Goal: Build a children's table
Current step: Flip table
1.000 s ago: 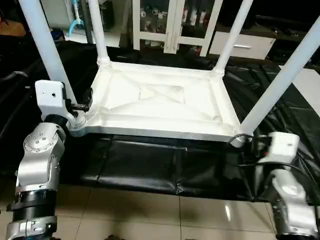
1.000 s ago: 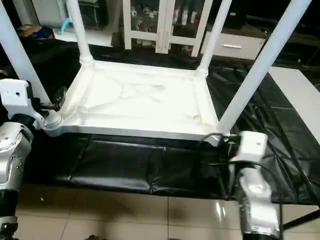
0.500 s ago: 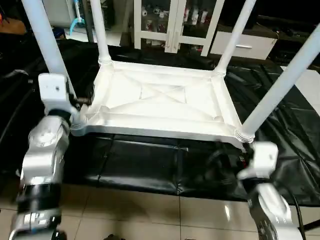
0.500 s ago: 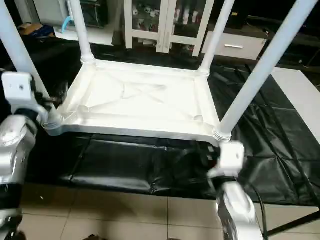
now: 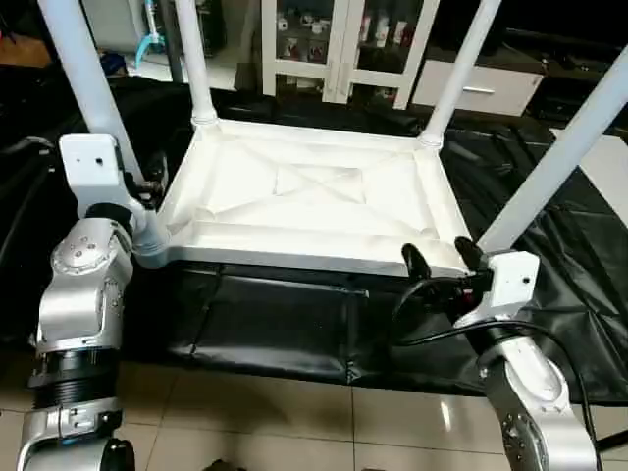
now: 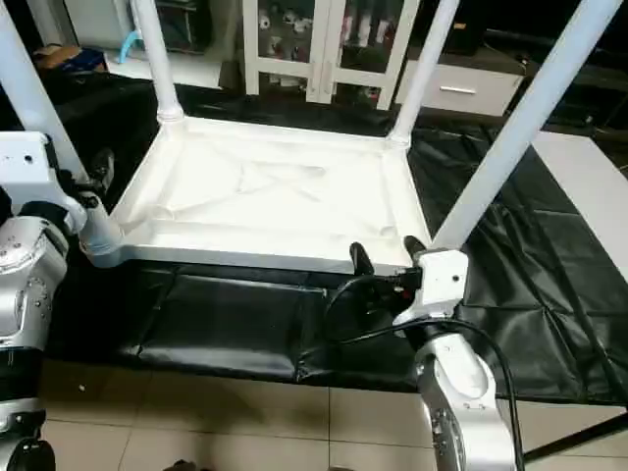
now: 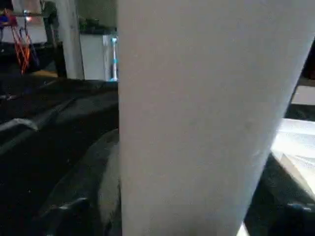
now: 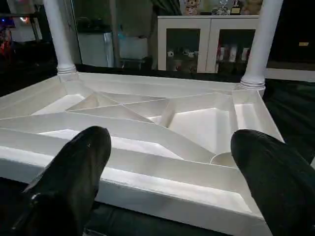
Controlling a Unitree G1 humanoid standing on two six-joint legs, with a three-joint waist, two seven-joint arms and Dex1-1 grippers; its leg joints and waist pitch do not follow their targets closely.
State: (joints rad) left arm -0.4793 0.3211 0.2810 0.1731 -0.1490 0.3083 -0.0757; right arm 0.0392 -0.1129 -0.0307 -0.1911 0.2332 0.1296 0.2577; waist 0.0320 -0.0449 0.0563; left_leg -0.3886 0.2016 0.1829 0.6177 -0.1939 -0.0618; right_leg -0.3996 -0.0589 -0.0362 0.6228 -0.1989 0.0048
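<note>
Now: all four legs up in upside-down tabletop (image 5: 314,201) | left gripper (image 5: 149,182) around near-left leg (image 5: 86,83), grip unclear | right gripper (image 5: 439,260) spread wide, empty, at near edge | next: probably flip table.

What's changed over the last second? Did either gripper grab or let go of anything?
The right gripper has swung from beside the near right leg to face the tabletop's near edge, fingers open and spread, holding nothing. The left gripper has stayed at the near left leg, closing in around it; a firm grip can't be confirmed. Tabletop and all four legs are unmoved.
</note>
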